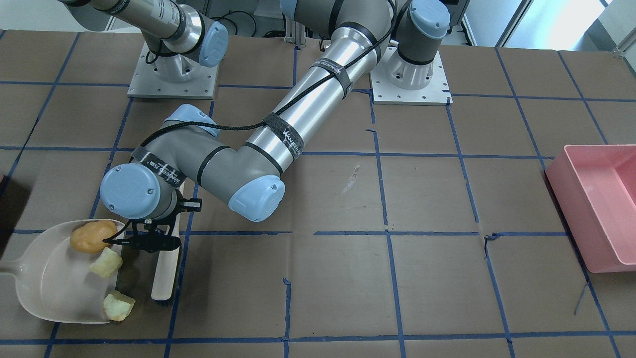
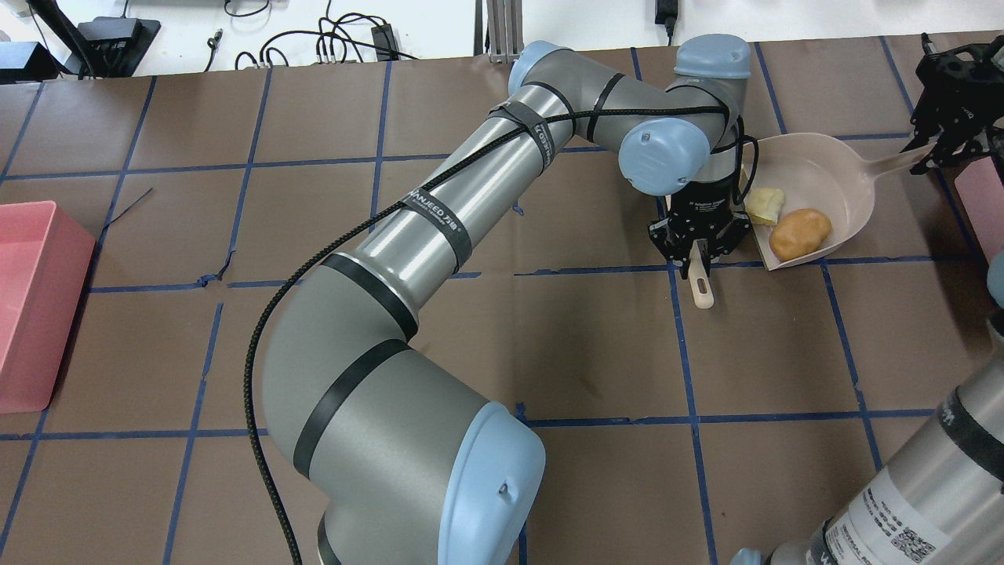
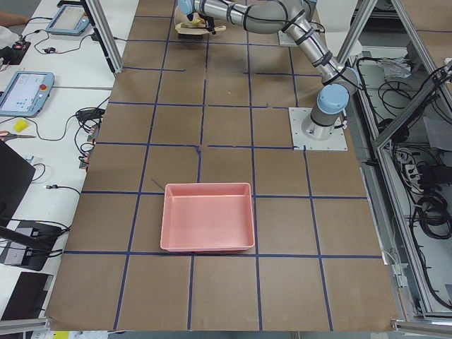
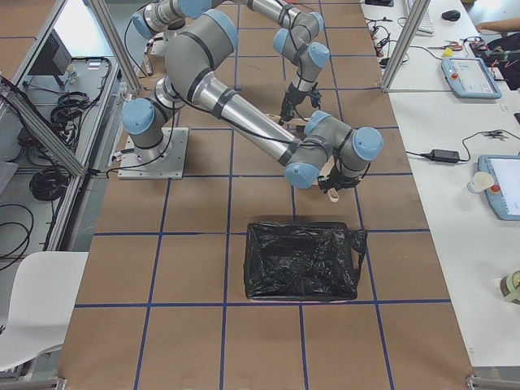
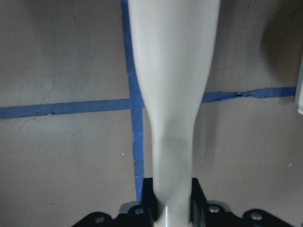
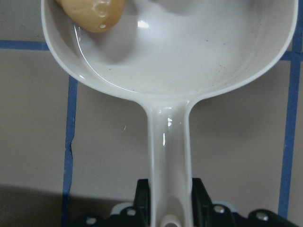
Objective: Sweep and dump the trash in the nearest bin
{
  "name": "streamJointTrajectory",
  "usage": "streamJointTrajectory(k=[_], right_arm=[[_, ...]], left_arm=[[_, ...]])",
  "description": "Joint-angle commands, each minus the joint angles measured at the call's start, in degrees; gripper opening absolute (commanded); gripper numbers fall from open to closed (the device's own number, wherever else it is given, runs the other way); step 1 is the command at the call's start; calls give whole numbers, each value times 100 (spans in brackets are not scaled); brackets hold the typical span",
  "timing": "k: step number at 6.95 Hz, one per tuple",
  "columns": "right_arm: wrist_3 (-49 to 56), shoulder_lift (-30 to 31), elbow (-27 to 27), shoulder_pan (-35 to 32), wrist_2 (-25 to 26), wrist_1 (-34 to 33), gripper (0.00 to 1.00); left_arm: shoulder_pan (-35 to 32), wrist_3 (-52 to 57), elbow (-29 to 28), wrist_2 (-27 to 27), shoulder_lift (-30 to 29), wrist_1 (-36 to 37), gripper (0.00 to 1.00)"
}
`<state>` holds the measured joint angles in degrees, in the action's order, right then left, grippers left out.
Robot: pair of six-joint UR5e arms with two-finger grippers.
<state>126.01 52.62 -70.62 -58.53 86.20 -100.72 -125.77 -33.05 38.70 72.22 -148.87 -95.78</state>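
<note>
A tan-brown potato-shaped lump (image 1: 92, 236) lies inside the beige dustpan (image 1: 49, 278). One pale yellow-green chunk (image 1: 106, 262) sits at the pan's mouth, and a second (image 1: 118, 306) straddles the lip at its corner. My left gripper (image 1: 149, 242) reaches across to the pan and is shut on the white brush (image 1: 165, 268), which is held above the table just outside the mouth. The left wrist view shows the brush handle (image 5: 173, 118) between the jaws. My right gripper (image 2: 933, 153) is shut on the dustpan handle (image 6: 168, 142). The potato also shows in the right wrist view (image 6: 94, 12).
A pink bin (image 2: 31, 314) stands at the table's far left end in the overhead view. A bin lined with a black bag (image 4: 301, 260) stands close to the dustpan. My left arm (image 2: 439, 227) stretches across the middle of the table.
</note>
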Motion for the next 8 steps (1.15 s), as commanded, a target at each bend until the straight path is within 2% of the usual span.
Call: streamJointTrajectory(k=[1,6,8], right_arm=[[3,3,-13,0,-15,0,1],[12,3,-13,-9,-15,0,1],[12,3,-13,-9,-15,9,1]], left_arm=[[0,-43,-56,-41,-11,-11,18],[-105,-263,-109,-86,-28,42,19],[-114,-307,-109,-147,-98,295,19]])
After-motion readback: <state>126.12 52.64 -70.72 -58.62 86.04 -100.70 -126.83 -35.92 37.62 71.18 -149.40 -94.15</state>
